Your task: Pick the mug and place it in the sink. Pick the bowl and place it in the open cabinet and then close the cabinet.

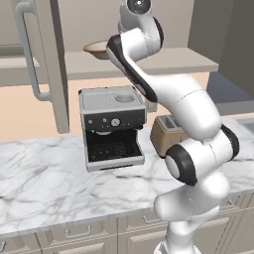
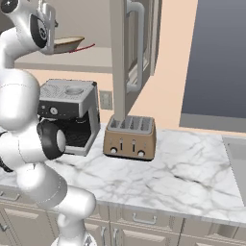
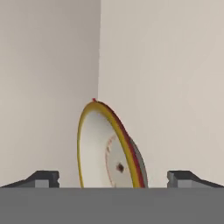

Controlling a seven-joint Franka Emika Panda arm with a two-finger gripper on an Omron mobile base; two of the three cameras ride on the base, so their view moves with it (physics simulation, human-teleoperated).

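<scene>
Taupe cabinet [image 1: 54, 74] door hangs open on the left, one bowl [image 1: 96, 48] resting on its beige shelf [image 1: 163, 62] – one espresso machine [image 1: 111, 126] and one toaster [image 2: 130, 138] below – and the gripper [image 3: 113, 179] spread wide, its fingertips [image 3: 43, 178] holding nothing.
</scene>
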